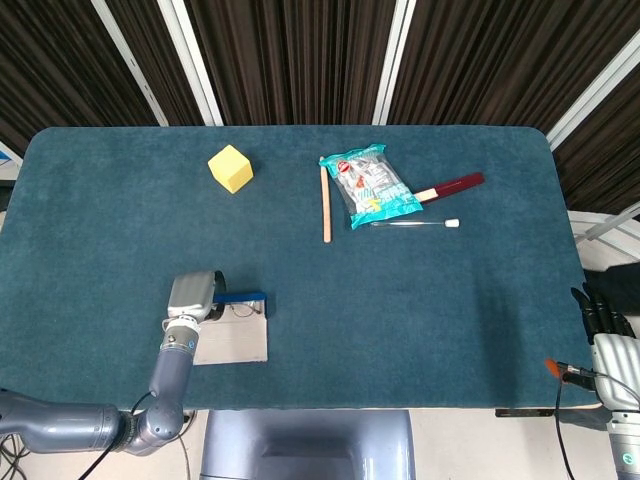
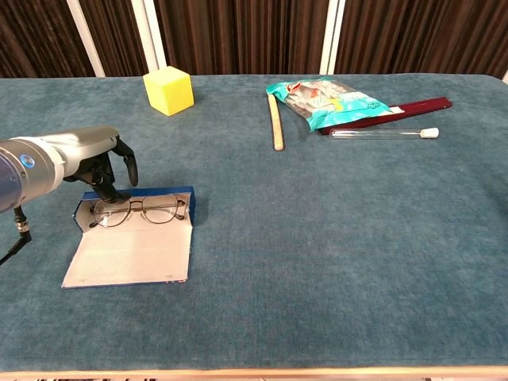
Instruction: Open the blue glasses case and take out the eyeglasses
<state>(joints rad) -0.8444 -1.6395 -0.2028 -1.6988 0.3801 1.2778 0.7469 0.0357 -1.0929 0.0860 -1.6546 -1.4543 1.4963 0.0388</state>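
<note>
The blue glasses case (image 2: 131,238) (image 1: 232,335) lies open near the table's front left, its pale lid flat toward me. Thin-rimmed eyeglasses (image 2: 139,210) (image 1: 238,311) rest in its blue tray. My left hand (image 2: 99,163) (image 1: 195,297) hovers over the left end of the case, fingers curled downward with the tips at the left lens; whether they touch the frame I cannot tell. My right hand (image 1: 603,325) hangs off the table's right edge, holding nothing, fingers apart.
A yellow cube (image 2: 168,90) sits at the back left. Farther right lie a wooden stick (image 2: 275,121), a snack bag (image 2: 325,99), a dark red bar (image 2: 413,106) and a clear tube (image 2: 385,133).
</note>
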